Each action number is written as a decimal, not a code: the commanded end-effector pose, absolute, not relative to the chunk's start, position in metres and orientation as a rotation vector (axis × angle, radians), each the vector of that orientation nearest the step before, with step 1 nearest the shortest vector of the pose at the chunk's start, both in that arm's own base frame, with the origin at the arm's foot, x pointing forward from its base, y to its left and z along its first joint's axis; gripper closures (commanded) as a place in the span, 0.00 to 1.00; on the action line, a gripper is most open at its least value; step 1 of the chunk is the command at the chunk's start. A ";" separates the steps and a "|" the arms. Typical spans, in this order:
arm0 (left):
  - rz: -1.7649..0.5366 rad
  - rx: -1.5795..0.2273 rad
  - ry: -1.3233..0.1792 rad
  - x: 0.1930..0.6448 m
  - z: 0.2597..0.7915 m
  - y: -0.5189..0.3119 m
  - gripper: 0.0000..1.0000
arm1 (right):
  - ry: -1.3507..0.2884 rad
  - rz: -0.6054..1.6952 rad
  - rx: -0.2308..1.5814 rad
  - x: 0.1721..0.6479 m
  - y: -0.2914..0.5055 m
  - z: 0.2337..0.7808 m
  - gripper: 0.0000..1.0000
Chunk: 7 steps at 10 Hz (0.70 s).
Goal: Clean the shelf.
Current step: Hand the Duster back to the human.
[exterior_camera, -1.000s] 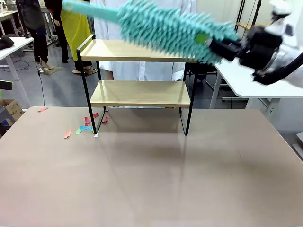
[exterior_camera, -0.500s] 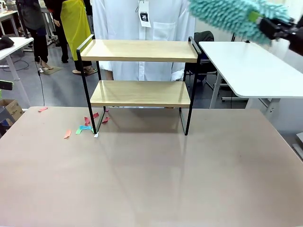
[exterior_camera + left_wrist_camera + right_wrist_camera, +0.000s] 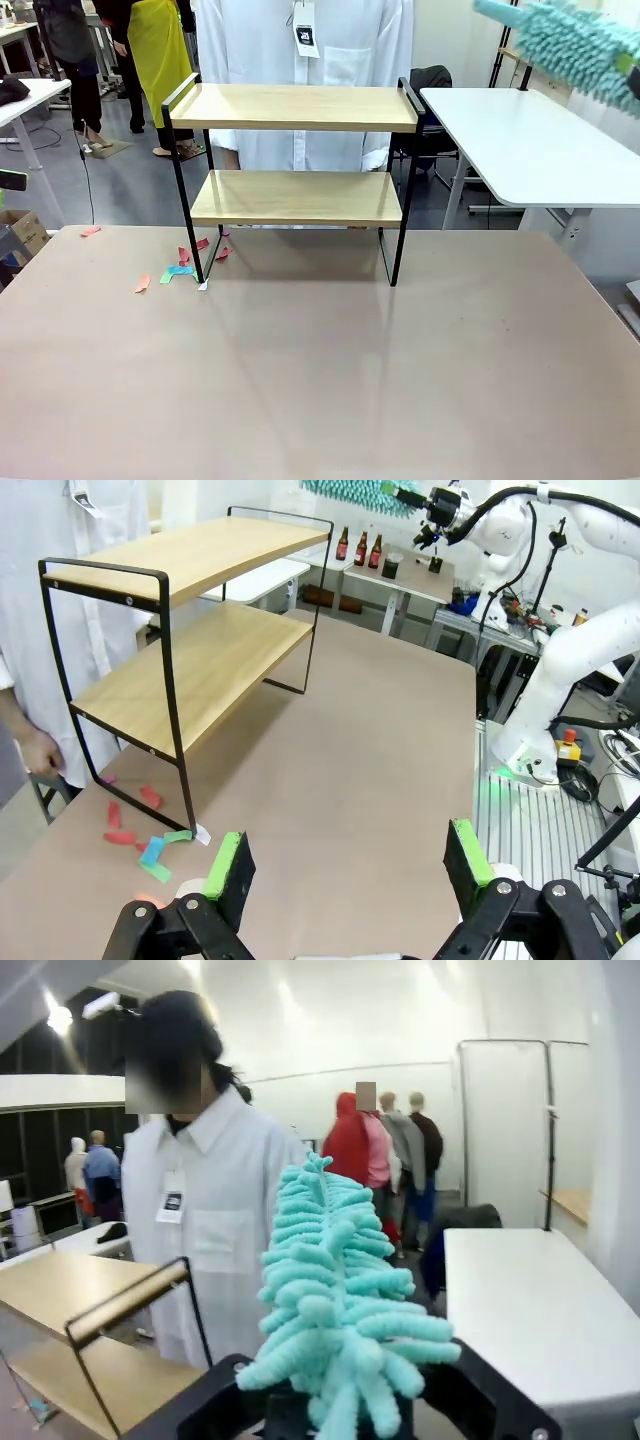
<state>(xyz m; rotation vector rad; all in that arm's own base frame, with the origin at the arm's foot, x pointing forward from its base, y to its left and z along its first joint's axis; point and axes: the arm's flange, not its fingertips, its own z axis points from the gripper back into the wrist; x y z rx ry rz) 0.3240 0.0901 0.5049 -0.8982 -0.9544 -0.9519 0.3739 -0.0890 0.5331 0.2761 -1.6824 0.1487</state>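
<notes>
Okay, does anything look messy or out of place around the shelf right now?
Yes. Small scraps of coloured paper, red, orange, green and blue, lie scattered on the table by the shelf's left front leg. Both boards look bare, and the shelf stands upright. The teal duster is raised well off to the shelf's right.

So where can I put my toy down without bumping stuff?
Both boards of the shelf are bare. So is the big table in front of it. It's only messy by the shelf's left leg, where paper scraps lie.
</notes>
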 end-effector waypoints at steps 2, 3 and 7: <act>-0.951 -0.914 -0.974 0.324 0.507 0.090 0.00 | -1.644 0.113 0.189 0.372 -0.082 0.496 0.84; -0.951 -0.914 -0.974 0.324 0.507 0.090 0.00 | -1.611 0.106 0.186 0.370 -0.082 0.479 0.84; -0.951 -0.914 -0.974 0.324 0.507 0.090 0.00 | -1.484 0.117 0.201 0.356 -0.072 0.408 0.84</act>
